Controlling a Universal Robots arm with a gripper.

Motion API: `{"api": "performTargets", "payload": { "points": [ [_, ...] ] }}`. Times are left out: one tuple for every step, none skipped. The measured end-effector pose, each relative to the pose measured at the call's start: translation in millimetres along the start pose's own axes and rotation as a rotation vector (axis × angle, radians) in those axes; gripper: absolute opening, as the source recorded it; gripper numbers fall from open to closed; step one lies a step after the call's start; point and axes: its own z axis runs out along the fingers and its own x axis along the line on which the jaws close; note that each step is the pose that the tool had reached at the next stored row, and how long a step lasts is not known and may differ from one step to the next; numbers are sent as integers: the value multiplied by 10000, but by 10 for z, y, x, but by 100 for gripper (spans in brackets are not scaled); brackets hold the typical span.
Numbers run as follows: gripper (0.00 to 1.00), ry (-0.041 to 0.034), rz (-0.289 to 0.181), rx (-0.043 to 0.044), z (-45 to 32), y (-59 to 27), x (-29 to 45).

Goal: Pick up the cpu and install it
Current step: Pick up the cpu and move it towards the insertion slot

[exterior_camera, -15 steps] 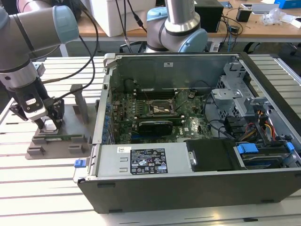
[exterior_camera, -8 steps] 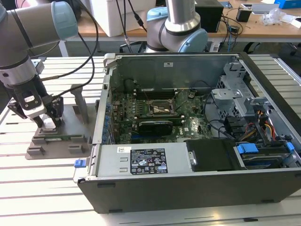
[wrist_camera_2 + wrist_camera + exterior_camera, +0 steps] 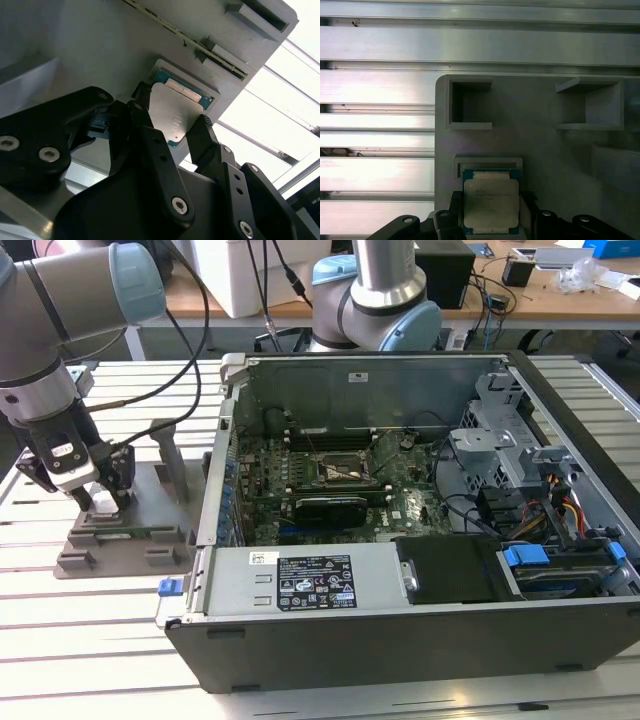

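Note:
The cpu point(image 3: 491, 200), a flat square chip with a silvery top and a thin green edge, lies in a shallow pocket of the grey holder block point(image 3: 535, 135). In both wrist views my gripper's point(image 3: 172, 117) black fingers point(image 3: 141, 115) stand on two opposite sides of the cpu point(image 3: 175, 107), against its edges. The cpu still sits level in its pocket. In the exterior view my gripper point(image 3: 105, 502) reaches down onto the holder block point(image 3: 120, 550) at that view's left, beside the open computer case point(image 3: 420, 640). The motherboard's socket point(image 3: 345, 472) lies inside the case.
A long green memory stick point(image 3: 125, 533) stands in a slot of the holder block. Grey uprights point(image 3: 165, 455) rise from the block close to my gripper. The case's metal wall point(image 3: 222, 470) stands between block and motherboard. A black card with a fan point(image 3: 330, 505) sits below the socket.

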Motion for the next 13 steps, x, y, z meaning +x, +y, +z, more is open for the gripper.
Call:
{"api": "performTargets", "payload": {
  "points": [
    [54,0,0,0,0,0,0],
    [56,0,0,0,0,0,0],
    [62,0,0,0,0,0,0],
    [62,0,0,0,0,0,0],
    [62,1,1,0,0,0,-1],
    [62,4,-1,0,0,0,-21],
    [62,4,1,0,1,0,-22],
    [62,6,1,-2,1,0,-21],
    [62,5,0,-18,1,0,-19],
    [62,2,1,-45,6,1,-16],
    [62,4,2,-52,6,1,-10],
    [62,4,2,-65,8,2,5],
    [62,4,1,-66,9,2,7]
  ]
}}
